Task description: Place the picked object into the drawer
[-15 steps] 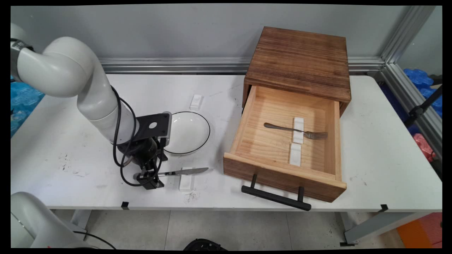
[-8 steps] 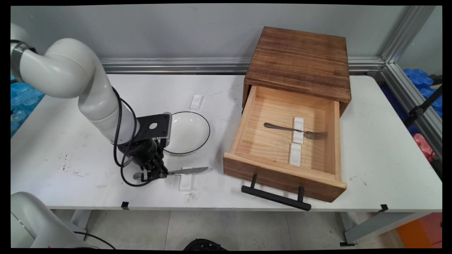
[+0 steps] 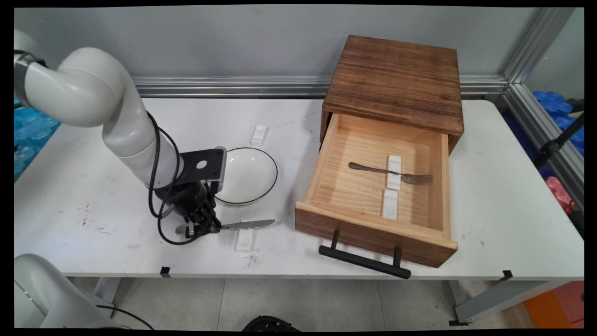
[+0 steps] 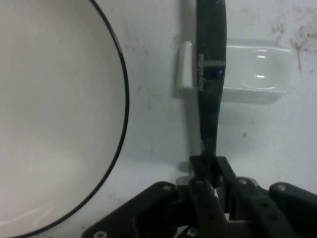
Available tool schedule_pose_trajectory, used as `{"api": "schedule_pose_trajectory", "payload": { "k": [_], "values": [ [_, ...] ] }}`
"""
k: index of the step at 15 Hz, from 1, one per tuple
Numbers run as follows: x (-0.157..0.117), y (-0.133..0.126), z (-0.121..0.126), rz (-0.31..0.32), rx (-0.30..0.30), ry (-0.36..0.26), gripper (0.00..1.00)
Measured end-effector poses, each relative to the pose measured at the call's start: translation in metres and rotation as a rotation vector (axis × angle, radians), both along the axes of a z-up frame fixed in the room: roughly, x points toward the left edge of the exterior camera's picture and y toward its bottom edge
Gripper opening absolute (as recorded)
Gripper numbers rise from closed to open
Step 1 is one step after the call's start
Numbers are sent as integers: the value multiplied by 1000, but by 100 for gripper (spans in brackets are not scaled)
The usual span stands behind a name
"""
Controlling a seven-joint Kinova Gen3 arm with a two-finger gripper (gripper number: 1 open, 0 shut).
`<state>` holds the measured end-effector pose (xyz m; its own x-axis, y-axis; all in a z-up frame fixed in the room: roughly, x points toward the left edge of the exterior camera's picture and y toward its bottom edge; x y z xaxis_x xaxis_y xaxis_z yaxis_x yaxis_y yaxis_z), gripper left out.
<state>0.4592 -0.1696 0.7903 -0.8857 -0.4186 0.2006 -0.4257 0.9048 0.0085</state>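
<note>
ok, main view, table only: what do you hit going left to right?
gripper shut on the knife → white rest under the blade → open wooden drawer → fork lying inside it on another white rest. Plate left out; it overlaps the gripper and knife.

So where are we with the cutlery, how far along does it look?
Done: the drawer is open and the fork lies on a white rest inside. In hand: the claw is shut on the knife handle, blade over its table rest. Left, apparently: the knife is not yet in the drawer, where a second rest sits empty.
</note>
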Motion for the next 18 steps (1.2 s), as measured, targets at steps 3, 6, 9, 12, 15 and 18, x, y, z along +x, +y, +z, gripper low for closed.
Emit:
{"api": "schedule_pose_trajectory", "payload": {
  "k": [3,6,9,12,15,18],
  "values": [
    [1,2,8,-11,0,4,0],
    [6,9,23,-30,4,7,0],
    [10,14,35,-40,6,6,0],
    [16,18,52,-52,2,6,0],
    [20,19,70,-61,-5,6,0],
    [22,16,92,-73,-17,11,0]
  ]
}}
